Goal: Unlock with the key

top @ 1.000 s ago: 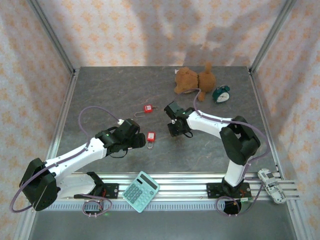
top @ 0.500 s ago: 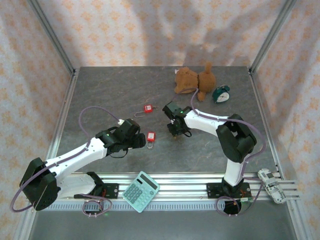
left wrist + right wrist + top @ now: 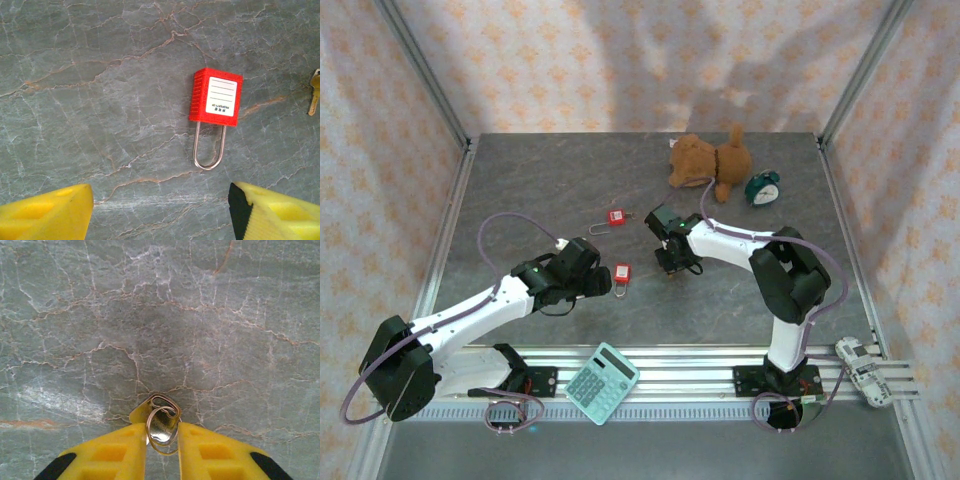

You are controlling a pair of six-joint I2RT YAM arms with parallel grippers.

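Note:
A red padlock [image 3: 215, 97] with a white label lies flat on the grey stone table, its steel shackle pointing toward my left gripper [image 3: 161, 210]. That gripper is open and hovers just short of the shackle. In the top view the same padlock [image 3: 622, 271] lies just right of the left gripper [image 3: 603, 284]. A second red padlock [image 3: 615, 216] lies farther back. The brass key [image 3: 161, 417], with its wire ring, sits between the yellow fingertips [image 3: 125, 450] of my right gripper [image 3: 162, 440], touching both. Seen from above, the right gripper [image 3: 670, 262] points down at the table.
A brown teddy bear [image 3: 708, 160] and a green alarm clock [image 3: 762, 188] sit at the back right. A teal calculator [image 3: 602, 382] rests on the front rail, and a white device [image 3: 863, 370] lies at the rail's right end. Patterned walls enclose the table.
The right gripper's jaws have narrowed onto the key and its wrist has edged slightly left. The left arm and both padlocks have stayed put.

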